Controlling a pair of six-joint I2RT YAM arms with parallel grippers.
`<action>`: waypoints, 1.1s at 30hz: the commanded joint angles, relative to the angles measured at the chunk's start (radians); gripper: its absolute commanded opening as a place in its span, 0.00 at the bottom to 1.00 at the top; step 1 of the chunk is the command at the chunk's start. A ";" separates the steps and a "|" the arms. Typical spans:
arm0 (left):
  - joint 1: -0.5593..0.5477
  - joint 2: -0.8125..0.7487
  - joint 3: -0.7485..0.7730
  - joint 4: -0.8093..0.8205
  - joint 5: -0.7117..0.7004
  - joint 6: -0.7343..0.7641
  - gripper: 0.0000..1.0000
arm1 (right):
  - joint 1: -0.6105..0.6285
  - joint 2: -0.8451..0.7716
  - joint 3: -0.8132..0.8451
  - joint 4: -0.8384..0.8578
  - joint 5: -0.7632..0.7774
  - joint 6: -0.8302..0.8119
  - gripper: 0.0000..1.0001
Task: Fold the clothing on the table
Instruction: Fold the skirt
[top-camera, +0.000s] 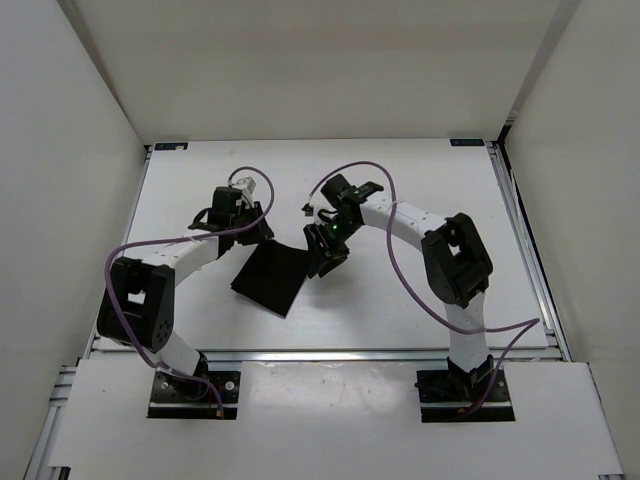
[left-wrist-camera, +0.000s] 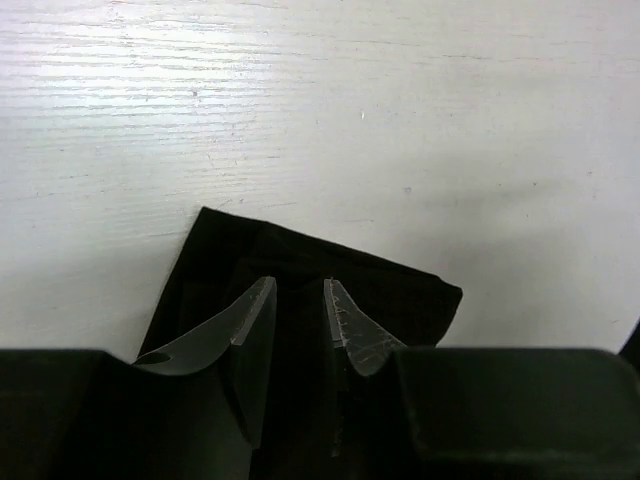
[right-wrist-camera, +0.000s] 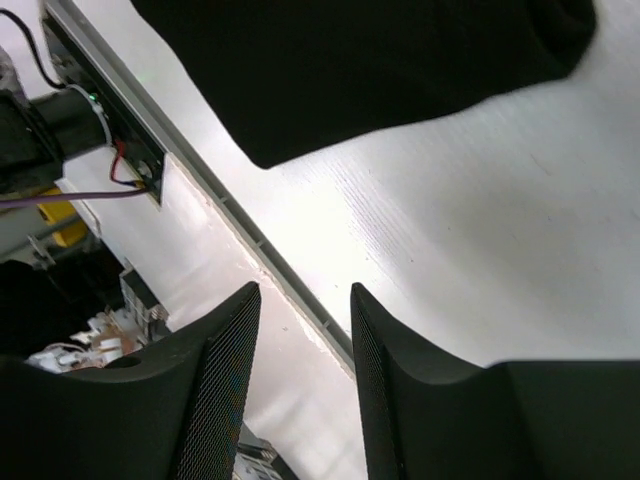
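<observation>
The clothing (top-camera: 272, 280) lies flat at the middle of the table (top-camera: 420, 180), its upper edge partly hidden beneath both grippers in the top view. The left gripper (left-wrist-camera: 300, 285) hangs over it with its jaws a narrow gap apart; no fabric sits between them. The right gripper (right-wrist-camera: 305, 290) stands part open and empty, and the garment is cut off by the top of its wrist view.

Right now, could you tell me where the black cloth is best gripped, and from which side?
Probably grip the cloth by its far left corner, from the left arm's side. It lies flat, and that corner sits below the open left gripper; the right gripper hangs open over the table beside it.
</observation>
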 joint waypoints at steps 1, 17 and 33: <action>-0.016 0.008 0.046 0.013 -0.003 0.038 0.37 | -0.030 -0.083 -0.046 0.066 -0.035 0.031 0.47; -0.025 -0.035 0.045 -0.102 -0.109 0.230 0.43 | -0.030 -0.061 -0.053 0.071 -0.086 0.032 0.46; -0.007 -0.001 0.036 -0.078 0.003 0.225 0.42 | -0.047 -0.055 -0.059 0.069 -0.086 0.028 0.47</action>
